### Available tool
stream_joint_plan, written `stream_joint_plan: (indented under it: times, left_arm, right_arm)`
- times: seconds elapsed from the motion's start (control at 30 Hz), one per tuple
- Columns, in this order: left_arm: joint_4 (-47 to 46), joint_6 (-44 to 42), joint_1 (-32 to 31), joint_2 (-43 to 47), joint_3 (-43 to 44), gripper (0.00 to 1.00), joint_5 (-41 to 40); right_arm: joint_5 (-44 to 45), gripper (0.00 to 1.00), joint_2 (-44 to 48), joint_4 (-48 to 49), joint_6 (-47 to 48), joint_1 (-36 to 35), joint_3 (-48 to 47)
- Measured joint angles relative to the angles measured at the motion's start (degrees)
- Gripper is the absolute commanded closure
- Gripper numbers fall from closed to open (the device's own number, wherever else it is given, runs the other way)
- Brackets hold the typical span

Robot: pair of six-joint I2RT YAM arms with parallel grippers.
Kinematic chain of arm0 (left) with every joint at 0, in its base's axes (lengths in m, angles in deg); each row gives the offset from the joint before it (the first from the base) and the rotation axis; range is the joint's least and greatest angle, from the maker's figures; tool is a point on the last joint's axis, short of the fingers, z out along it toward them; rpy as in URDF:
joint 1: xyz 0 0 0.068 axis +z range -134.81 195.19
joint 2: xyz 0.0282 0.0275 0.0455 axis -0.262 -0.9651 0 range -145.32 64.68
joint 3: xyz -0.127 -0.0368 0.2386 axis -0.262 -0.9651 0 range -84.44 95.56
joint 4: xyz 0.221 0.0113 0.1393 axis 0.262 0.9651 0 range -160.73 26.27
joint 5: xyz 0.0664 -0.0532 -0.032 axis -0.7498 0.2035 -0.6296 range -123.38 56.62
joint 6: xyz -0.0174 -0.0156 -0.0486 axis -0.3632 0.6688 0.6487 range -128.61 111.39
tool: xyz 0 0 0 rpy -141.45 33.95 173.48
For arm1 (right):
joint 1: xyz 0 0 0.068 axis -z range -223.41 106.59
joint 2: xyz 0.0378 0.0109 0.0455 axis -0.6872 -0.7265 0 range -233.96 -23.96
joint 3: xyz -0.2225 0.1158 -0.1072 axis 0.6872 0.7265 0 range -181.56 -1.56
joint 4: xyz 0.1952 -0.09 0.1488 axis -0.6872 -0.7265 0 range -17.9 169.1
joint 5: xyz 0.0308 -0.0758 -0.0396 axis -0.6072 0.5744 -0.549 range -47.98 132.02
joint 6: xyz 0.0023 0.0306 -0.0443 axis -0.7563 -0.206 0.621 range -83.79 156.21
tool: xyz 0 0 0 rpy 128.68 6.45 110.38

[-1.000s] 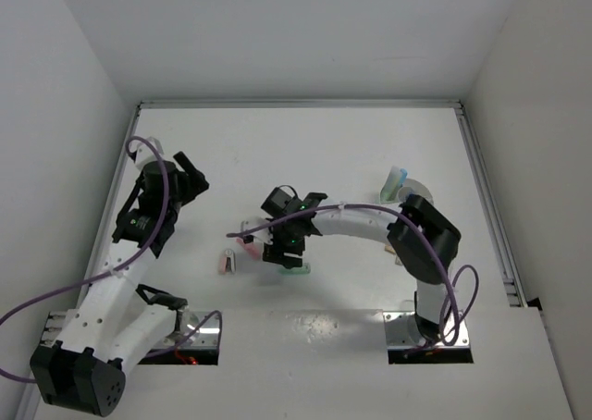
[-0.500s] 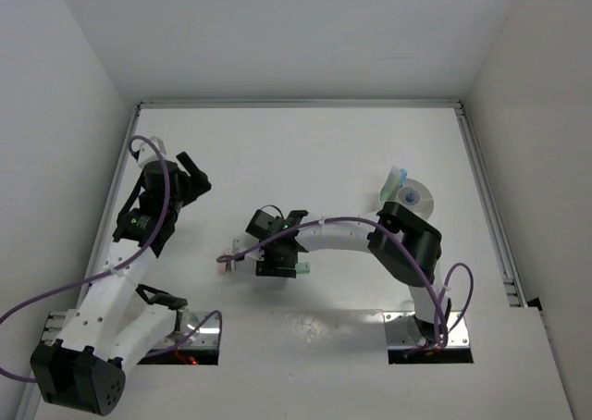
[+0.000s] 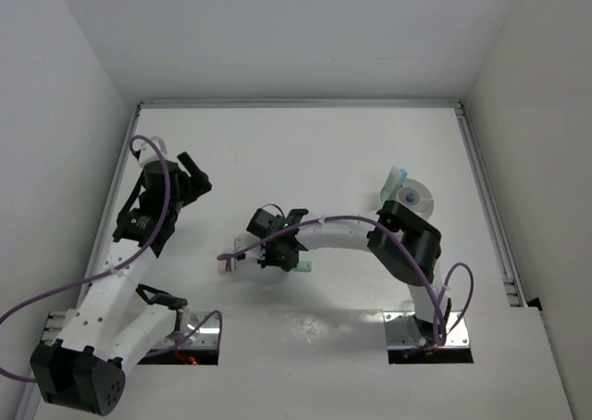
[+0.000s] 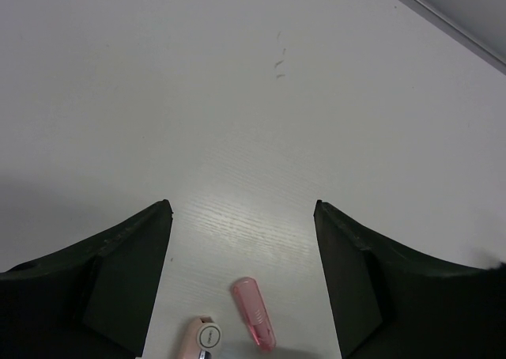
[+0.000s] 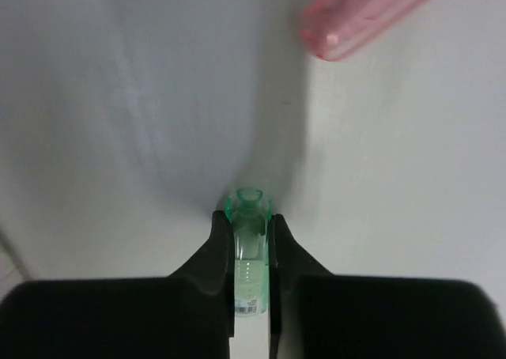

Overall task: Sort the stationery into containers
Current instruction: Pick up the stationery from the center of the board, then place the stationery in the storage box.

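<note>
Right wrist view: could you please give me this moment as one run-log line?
right end effector: shut on green stick | left end effector: open, empty | pink stick: on table

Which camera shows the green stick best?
Right wrist view: the green stick sits close up, pinched in the right pincer. The top view shows it only as a tiny speck by that pincer; the left wrist view misses it.
</note>
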Motion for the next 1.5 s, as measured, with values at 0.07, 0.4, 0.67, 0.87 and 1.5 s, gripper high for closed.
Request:
stream_joint_plan:
  times: [0.07,0.4,0.67,0.87,1.5]
  left_arm:
    - [0.0,0.0,0.0,0.0,0.0,0.22,0.4]
    - [-1.3,-1.3,0.0,-1.5,-0.3,0.22,7.3]
    - [-1.6,-2.0,0.0,-2.8,-0.5,0.22,10.8]
    - [-2.3,-2.2,0.0,-2.8,-0.5,0.22,12.5]
    - [-2.8,-2.4,0.0,-2.7,-0.9,0.22,16.3]
  right_arm:
    - [3.2,1.00,0.9,1.6,-0.4,0.3,1.2]
    - [36.0,1.00,28.1,35.0,1.8,14.4,13.9]
    - [44.3,1.00,43.7,47.2,1.5,29.2,20.4]
    - [44.3,1.00,43.8,42.5,-3.9,42.6,22.9]
    - [22.1,1.00,39.8,33.0,-13.0,56.5,27.1]
